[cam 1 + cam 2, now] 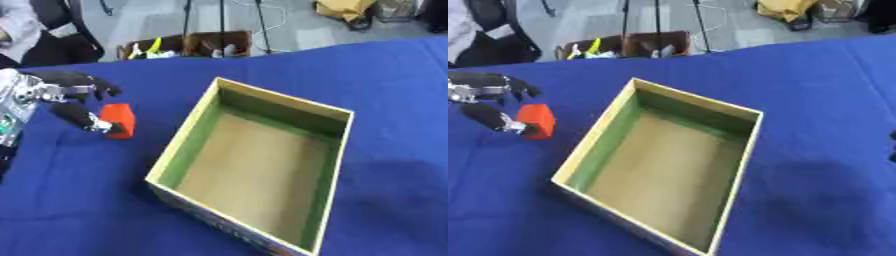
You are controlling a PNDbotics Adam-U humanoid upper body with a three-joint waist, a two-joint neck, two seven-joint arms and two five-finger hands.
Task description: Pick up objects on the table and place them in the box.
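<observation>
— Blue cloth covers the desk [79, 200] from edge to edge, with grey floor and some clutter beyond its far side. What sits on it?

— An open cardboard box [337, 165] with green inner walls and a brown bottom, set askew in the middle, nothing inside. At about nine to ten o'clock from it lies a small red block [121, 119], resting on the cloth just beside the box's left wall but apart from it.

— And the hands?

— The left hand [70, 95] comes in at nine o'clock, its fingers and thumb spread open beside the block, thumb tip touching the near side. At the right edge something dark barely shows; I cannot tell what it is.
</observation>
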